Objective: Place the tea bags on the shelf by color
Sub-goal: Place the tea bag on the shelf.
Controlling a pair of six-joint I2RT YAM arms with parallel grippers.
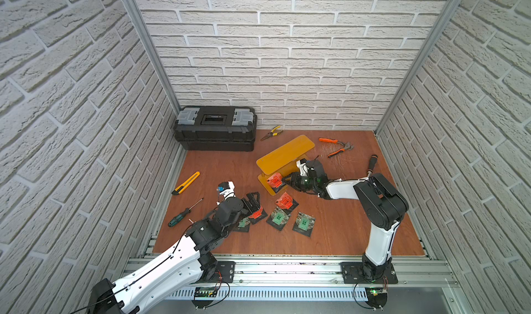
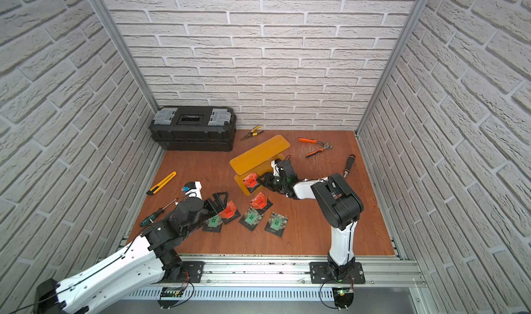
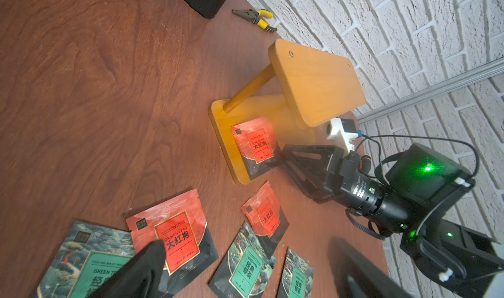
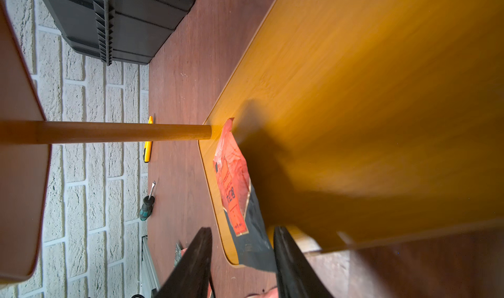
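Hidden, left green tea bag (image 1: 244,223): the left arm partly covers it from above. In the left wrist view the frame cuts it off and the left red tea bag (image 3: 174,239) overlaps its corner.
Hidden, shelf (image 1: 287,151): its upper plate covers most of the lower plate in both top views. Only one post shows plainly, in both wrist views.
Hidden, right gripper (image 4: 242,228): its fingers are blurred and cut off by the frame in its wrist view.
Hard to read: label print is legible only in the left wrist view, "DA HONG PAO" on red and "GREEN TEA" on green.
Look, sachets: flat squares with black lower edges. The red ones have a gold-framed red label; the green ones have dark landscape art and a green label.
Look, shelf: amber-yellow, with two rounded rectangular plates.
Place, shelf tea bag (image 1: 275,180): lies flat on the near-left end of the lower plate, with its dark end past the plate's edge.
Place, middle red tea bag (image 1: 285,202): on the table (image 1: 344,226) just near of the shelf, overlapping the middle green tea bag (image 1: 278,218).
Place, right green tea bag (image 1: 304,223): just right of the middle green one.
Count: three red and three green, with one on the shelf and five on the table.
Count, tools: one toolbox (image 1: 215,127) far left, yellow pliers (image 1: 271,132), orange pliers (image 1: 336,147), one knife (image 1: 186,183), green screwdriver (image 1: 184,213), black screwdriver (image 1: 371,164).
Left gripper (image 3: 245,243): spread wide over the left red and green sachets, gripping nothing.
Right gripper: fingers part-way apart, straddling the shelf sachet's dark end, with one finger clear of it.
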